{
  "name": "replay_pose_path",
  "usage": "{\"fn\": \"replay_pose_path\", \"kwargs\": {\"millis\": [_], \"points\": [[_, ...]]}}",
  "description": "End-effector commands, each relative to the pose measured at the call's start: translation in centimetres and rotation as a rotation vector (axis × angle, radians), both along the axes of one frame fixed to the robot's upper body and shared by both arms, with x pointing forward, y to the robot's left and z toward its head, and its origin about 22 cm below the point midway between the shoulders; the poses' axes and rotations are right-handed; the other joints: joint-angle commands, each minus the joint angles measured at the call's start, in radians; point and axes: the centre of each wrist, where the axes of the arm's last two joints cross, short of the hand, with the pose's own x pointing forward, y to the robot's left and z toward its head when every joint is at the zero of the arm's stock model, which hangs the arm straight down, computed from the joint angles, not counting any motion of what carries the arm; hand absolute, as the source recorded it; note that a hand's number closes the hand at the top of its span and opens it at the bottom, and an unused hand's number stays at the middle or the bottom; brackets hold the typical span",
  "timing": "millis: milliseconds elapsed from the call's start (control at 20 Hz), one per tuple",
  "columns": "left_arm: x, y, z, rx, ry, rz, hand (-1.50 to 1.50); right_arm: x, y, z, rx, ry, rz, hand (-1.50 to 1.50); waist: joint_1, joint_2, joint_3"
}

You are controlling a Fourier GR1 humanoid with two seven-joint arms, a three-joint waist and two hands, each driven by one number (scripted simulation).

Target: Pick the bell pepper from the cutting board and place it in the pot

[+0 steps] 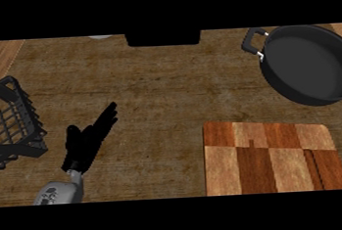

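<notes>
Head view, looking steeply down on a brown counter (151, 88). Left hand (85, 141) sits at about 8 o'clock, forearm (60, 191) coming in from the lower edge. Its fingers are straight and spread, pointing toward 1 o'clock, holding nothing and touching nothing visible. Right hand does not show anywhere.

Cutting board (273, 155) lies at 4 to 5 o'clock, a striped block of light and dark wood, its lower part cut by the view's edge. Top surface of the board shows only wood. Bell pepper cannot be seen in this view, neither on the board, nor in the pot, nor in the hand.

Pot (309, 63) is at 2 o'clock, dark and round, partly cut by the right edge, with a loop handle (253, 41) sticking out toward 10 o'clock. Its inside shows a plain dark bottom. Pot and board are apart, pot just beyond the board's far right corner.

Black wire basket (11, 125) at 9 o'clock, cut by the left edge, near the left hand but not touching it. A black box-like thing (162, 38) sits at 12 o'clock against the top edge; what it is cannot be told.
</notes>
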Motion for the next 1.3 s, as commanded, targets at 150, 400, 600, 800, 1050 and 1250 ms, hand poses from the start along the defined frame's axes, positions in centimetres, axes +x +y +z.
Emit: {"fn": "replay_pose_path", "kwargs": {"millis": [150,400,600,800,1050,1250], "points": [[-0.2,1.7,0.9,0.014,-0.005,-0.022,0.0,2.0,-0.7,4.1,-0.101,-0.117,0.069,1.5,0.024,-0.004,-0.002],[-0.3,-2.2,0.3,0.003,0.011,-0.003,0.0,5.6,1.0,6.1,-0.19,-0.104,0.078,1.5,0.005,-0.009,-0.006],[0.1,-2.2,-0.7,-0.001,0.003,-0.013,0.0,9.8,3.4,9.9,-0.253,-0.073,0.109,1.5,0.011,-0.006,-0.007],[-1.0,-0.4,0.3,0.016,0.021,-0.008,0.0,12.0,5.4,10.4,-0.323,-0.001,0.137,1.5,0.016,-0.008,-0.007],[-0.4,-1.2,0.4,0.013,0.009,-0.013,0.0,15.1,8.5,10.2,-0.425,0.059,0.158,1.5,0.02,-0.004,-0.007],[0.7,0.0,0.2,0.015,0.015,-0.008,0.0,17.7,12.5,8.5,-0.514,0.079,0.196,1.5,0.01,-0.005,-0.007]]}}
